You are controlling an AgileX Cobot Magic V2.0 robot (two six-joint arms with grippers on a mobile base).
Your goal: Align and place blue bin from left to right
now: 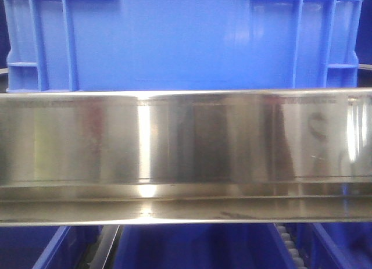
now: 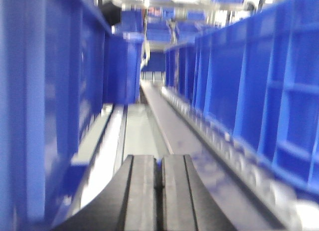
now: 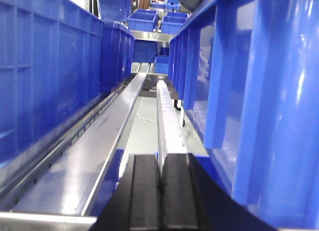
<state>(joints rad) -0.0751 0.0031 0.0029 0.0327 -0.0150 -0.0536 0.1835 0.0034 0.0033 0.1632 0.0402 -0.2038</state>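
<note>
A large blue bin (image 1: 186, 36) fills the 12 o'clock part of the front view. It is a medium-blue plastic crate with a smooth centre wall and ribbed, gridded corners at 10 and 2 o'clock, and it stands just behind a broad polished steel rail (image 1: 186, 147) that crosses the whole middle of the view. It looks stiff and bulky, probably too wide for one gripper. Its weight cannot be judged, since the inside is hidden. The smooth centre wall would likely be slippery, so the ribbed corners or the end walls look like the safer holds, one arm on each side, and it would probably slide along the surface rather than need lifting. Below the rail, at 6 o'clock, are the tops of other blue crates (image 1: 192, 248). In the left wrist view, the left gripper (image 2: 160, 191) sits at 6 o'clock with its fingers (image 2: 142, 196) pressed together on nothing, between rows of blue crates, with a roller track (image 2: 219, 141) at 4 o'clock. The right gripper (image 3: 160, 191) is likewise closed and empty, with a line of white rollers (image 3: 167, 121) running ahead toward 12 o'clock.
</note>
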